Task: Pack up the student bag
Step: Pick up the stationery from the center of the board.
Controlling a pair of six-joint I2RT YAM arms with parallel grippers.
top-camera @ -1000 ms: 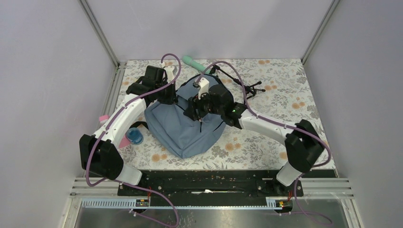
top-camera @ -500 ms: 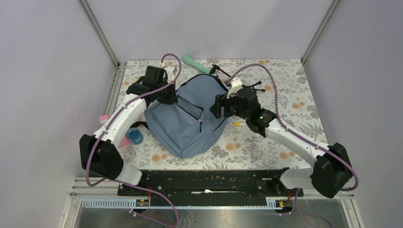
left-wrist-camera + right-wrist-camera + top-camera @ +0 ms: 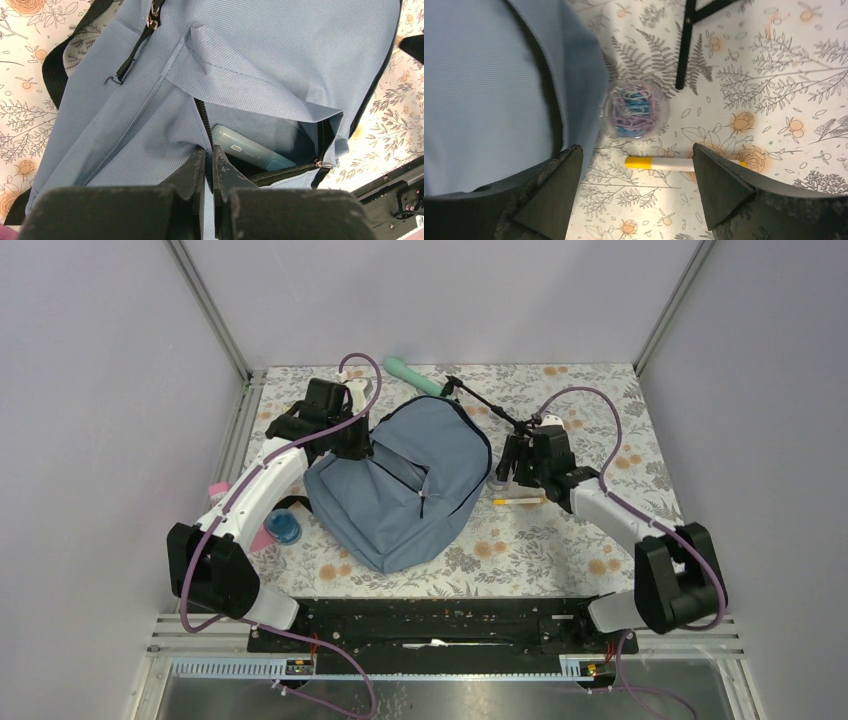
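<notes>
Floral table [image 3: 600, 420] bears a slate-blue bag [image 3: 400, 490] at centre-left, its front pocket agape with a teal case [image 3: 250, 150] inside. Left gripper [image 3: 208, 156] is clenched on the pocket's edge. Right gripper [image 3: 636, 149] hangs released, jaws wide, above a clip tub [image 3: 636, 109] and a yellow-capped marker [image 3: 664, 163] just beside the bag.

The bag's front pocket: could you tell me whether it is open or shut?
Open: the front pocket gapes, zipper parted, with a pale blue tube visible inside.
</notes>
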